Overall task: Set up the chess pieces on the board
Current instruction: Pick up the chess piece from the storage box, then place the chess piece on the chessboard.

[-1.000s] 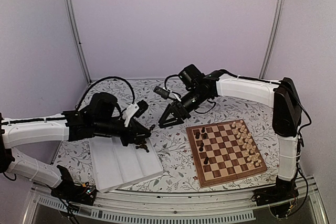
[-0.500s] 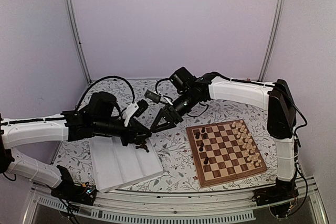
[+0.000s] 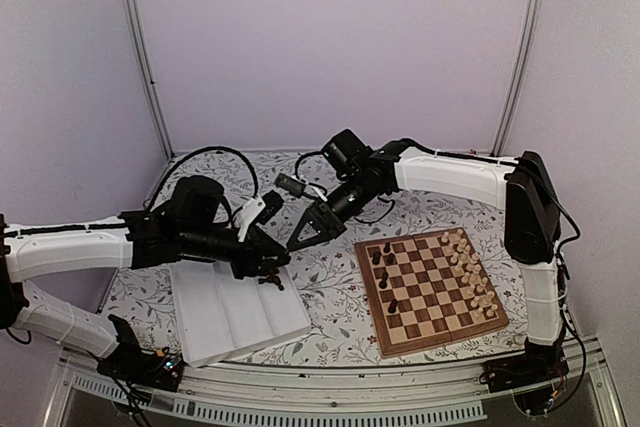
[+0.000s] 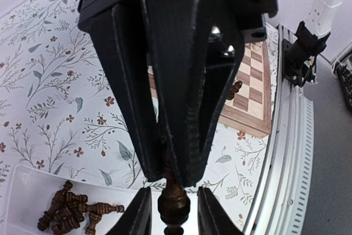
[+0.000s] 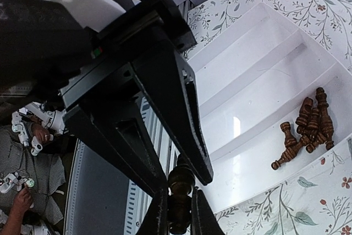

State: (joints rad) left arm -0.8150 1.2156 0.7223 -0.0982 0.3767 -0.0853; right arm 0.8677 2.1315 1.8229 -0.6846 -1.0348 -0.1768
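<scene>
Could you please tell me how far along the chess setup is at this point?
Partly done: the cream pieces line the right side of the board, with only a few dark pieces opposite. In hand: one dark piece, pinched by the right gripper and also between the fingers of the left gripper. Remaining: a heap of dark pieces in the white tray.

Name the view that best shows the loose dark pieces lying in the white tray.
Right wrist: the dark pieces lie unobstructed in one groove of the tray, individually distinguishable. Left wrist shows them small near the bottom edge; the top view, only a dark speck.
</scene>
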